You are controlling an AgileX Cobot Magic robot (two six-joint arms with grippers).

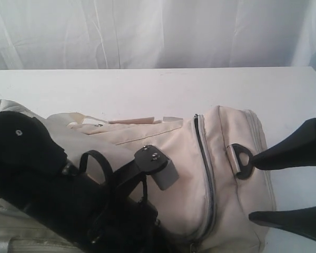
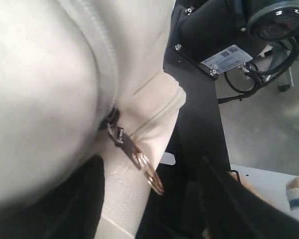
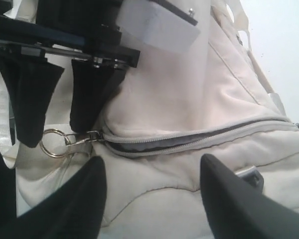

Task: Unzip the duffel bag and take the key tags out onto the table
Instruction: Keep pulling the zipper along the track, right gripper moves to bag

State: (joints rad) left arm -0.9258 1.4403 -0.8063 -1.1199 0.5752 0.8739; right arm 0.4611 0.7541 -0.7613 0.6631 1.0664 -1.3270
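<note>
My left gripper is released, its two fingers hanging either side of the zipper pull and the metal ring on it, clasping nothing yet. My right gripper is spread wide too, at the end of the duffel bag where the black D-ring sits, one finger close to that ring but gripping nothing. The bag lies on the white desk with its zipper partly open. The key tags are nowhere in view, and I take them to be inside. The main risk, as I judge it, is a poor catch: the metal ring hangs loose on the pull, so if I clench on it alone it may swivel or slide out when I tug. Clenching too low could pinch cream fabric together with the pull and jam the zipper. With nothing anchoring the bag, a tug along the track would likely drag the soft bag across the desk or bunch it up rather than open the zipper, so my right gripper should brace that end first.
</note>
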